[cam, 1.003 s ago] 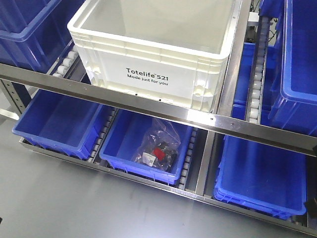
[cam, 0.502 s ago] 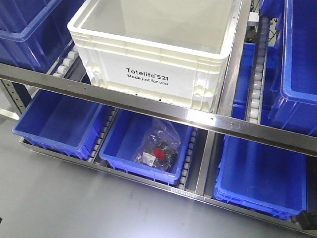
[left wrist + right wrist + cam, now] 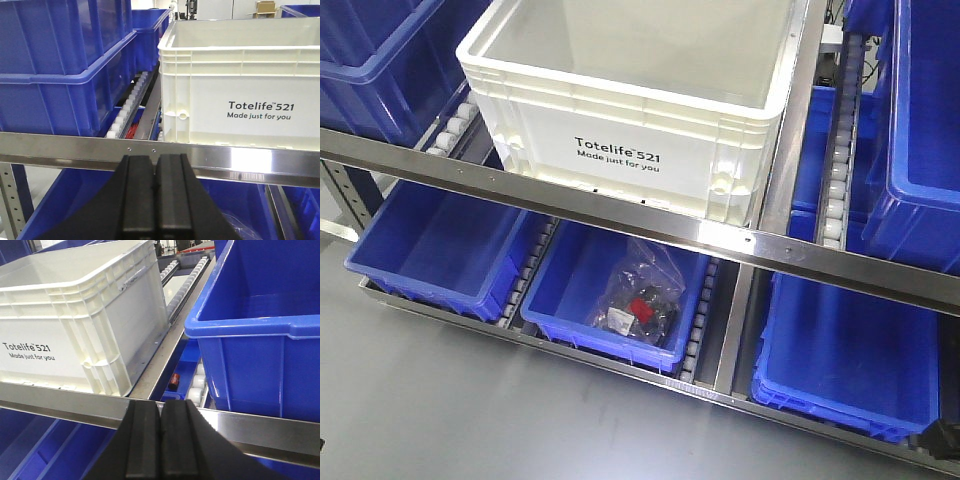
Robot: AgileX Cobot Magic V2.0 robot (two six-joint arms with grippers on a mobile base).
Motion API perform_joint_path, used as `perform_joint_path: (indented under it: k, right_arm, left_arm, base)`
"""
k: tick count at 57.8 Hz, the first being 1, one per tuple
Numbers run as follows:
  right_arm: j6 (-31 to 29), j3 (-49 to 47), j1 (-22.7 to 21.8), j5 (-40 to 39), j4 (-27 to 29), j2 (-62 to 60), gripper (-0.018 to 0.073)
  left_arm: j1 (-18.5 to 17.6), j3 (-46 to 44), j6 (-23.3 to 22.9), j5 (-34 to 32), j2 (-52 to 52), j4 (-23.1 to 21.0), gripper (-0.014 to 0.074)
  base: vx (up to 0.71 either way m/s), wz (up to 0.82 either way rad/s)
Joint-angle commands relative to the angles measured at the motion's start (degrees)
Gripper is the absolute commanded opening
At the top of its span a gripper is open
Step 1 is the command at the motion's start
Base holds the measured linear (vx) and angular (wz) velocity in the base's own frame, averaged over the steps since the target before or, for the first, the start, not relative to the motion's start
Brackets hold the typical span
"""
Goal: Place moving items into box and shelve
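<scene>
Bagged item point(image 3: 642, 300): clear pouch, red and black contents, lying in the lower-tier middle blue bin point(image 3: 578, 280), below both grippers. White Totelife tote point(image 3: 630, 90): empty, on the upper roller lane beyond the steel rail point(image 3: 75, 147), positioned to receive. Left gripper point(image 3: 154, 200) and right gripper point(image 3: 161, 445): pads pressed together, holding nothing, level with that rail.

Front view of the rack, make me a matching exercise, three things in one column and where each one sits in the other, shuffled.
Things:
1. white Totelife box
2. clear bag of parts
3. empty blue bin

Places:
A. lower level, far left
B. upper level, behind the steel rail
C. inside the lower middle blue bin

Pairs: 1-B, 2-C, 3-A
</scene>
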Motion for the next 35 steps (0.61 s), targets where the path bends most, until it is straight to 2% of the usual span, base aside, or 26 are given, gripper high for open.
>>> perform_joint_path:
  k: [1, 18, 27, 35]
  right_arm:
    - [-0.8, 0.3, -0.3, -4.6, -0.4, -0.4, -0.0008]
    - [-1.0, 0.3, -0.3, -2.7, -0.6, -0.4, -0.0008]
    - [-1.2, 0.3, -0.3, -3.8, -3.8, -0.4, -0.0008]
    - [-8.2, 0.3, -0.3, -4.2, -3.1, -0.4, -0.0008]
  left_arm:
    - [-0.1, -0.6, -0.1, -4.9, -0.8, -0.1, -0.0007]
    - [-0.1, -0.6, -0.1, -4.9, -0.8, -0.1, -0.0007]
    - [-0.1, -0.6, -0.1, -4.9, -0.8, -0.1, -0.0007]
    - [-0.1, -0.6, -0.1, -4.9, -0.8, -0.1, -0.0007]
  base:
    - [0.0, 0.0]
    - [0.0, 0.0]
    - [0.0, 0.0]
    - [0.0, 0.0]
